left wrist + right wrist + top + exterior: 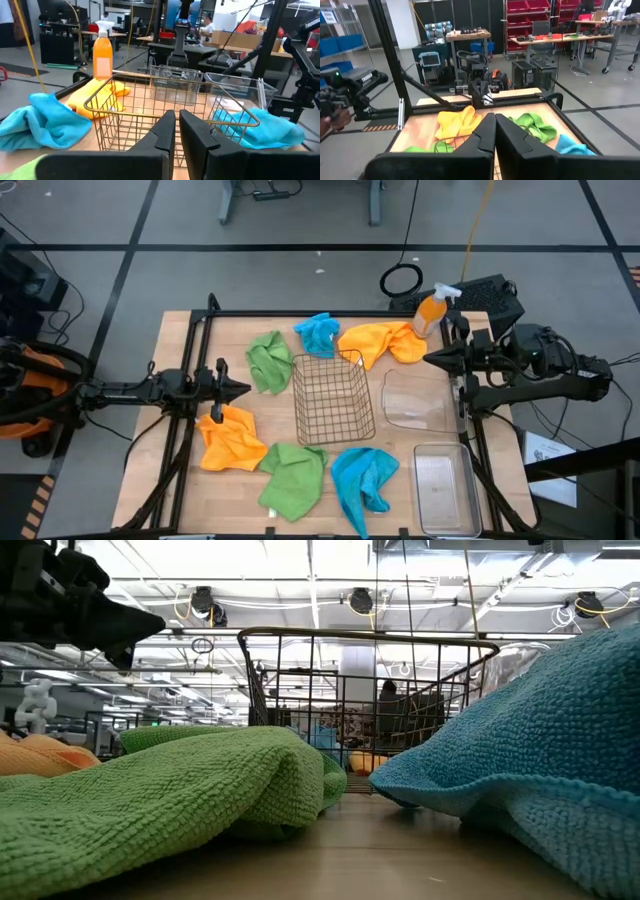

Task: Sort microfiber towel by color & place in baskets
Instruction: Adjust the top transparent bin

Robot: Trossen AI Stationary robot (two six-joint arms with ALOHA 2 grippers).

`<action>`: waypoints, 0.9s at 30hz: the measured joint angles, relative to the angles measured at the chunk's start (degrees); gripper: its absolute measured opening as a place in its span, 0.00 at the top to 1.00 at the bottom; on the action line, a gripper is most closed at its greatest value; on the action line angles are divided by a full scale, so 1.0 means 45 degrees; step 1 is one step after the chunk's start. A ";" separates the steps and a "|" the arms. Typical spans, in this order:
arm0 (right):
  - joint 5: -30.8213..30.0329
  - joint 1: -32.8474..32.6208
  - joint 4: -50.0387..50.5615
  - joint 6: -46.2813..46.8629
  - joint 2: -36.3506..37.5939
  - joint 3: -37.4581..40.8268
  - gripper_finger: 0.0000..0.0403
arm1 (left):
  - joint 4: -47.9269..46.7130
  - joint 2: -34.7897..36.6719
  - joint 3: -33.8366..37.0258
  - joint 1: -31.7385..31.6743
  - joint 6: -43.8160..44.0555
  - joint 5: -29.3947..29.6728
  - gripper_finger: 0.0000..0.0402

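Note:
Six fuzzy towels lie crumpled on the wooden table around the copper wire basket (332, 395). At the far side are a green towel (268, 360), a blue towel (318, 333) and an orange towel (385, 340). At the near side are an orange towel (232, 438), a green towel (293, 478) and a blue towel (363, 480). The clear tub (415, 398) and the clear bin (445, 488) stand right of the basket. My left gripper (243, 390) hovers shut left of the basket, above the near orange towel's far edge. My right gripper (428, 359) hovers shut over the tub's far edge.
An orange spray bottle (432, 310) stands at the far right corner beside a black box (490, 298). A black frame rail (300, 313) runs along the table's far edge, with side rails left and right. Bare wood shows between the left side rail and the towels.

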State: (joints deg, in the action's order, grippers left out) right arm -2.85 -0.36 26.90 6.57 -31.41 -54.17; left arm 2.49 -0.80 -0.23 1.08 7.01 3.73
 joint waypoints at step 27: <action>0.0039 0.0000 0.0086 -0.0082 -0.0978 -0.1215 1.00 | -0.1947 -0.7209 -0.7998 -0.0010 -0.0989 0.0140 0.99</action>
State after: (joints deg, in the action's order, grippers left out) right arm -2.68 -0.36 27.29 6.20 -35.81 -59.64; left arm -6.27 -33.24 -36.22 1.04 2.56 4.36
